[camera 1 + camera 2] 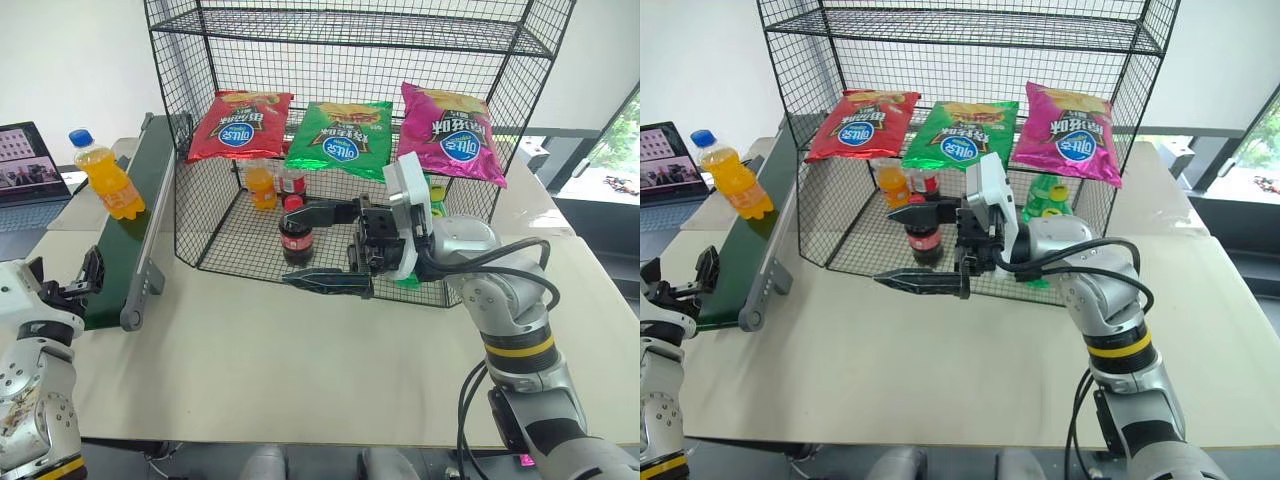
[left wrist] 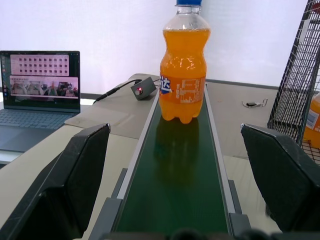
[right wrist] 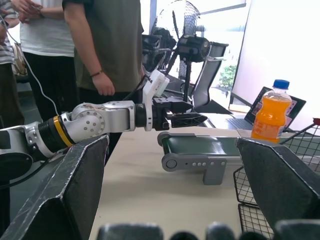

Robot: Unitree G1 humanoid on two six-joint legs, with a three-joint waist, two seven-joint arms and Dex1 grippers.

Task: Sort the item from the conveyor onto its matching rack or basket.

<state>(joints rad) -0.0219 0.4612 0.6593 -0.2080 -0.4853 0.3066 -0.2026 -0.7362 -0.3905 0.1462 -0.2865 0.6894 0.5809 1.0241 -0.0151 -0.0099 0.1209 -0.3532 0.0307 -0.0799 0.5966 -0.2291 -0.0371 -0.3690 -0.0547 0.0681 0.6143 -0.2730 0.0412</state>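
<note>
Here, beige table [image 1: 300,370], green conveyor [image 2: 172,190] bearing orange bottle [image 2: 183,70] — laptop [image 2: 37,95] beside, perhaps running — both jaws apart.

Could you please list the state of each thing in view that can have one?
Orange drink bottle: upright on the conveyor, capped, not held.
Left gripper: open, at the conveyor's near end, empty.
Right gripper: open, empty, in front of the cage's bottom tier.
Cola bottle: upright in the bottom tier.
Laptop: open, screen on.
</note>
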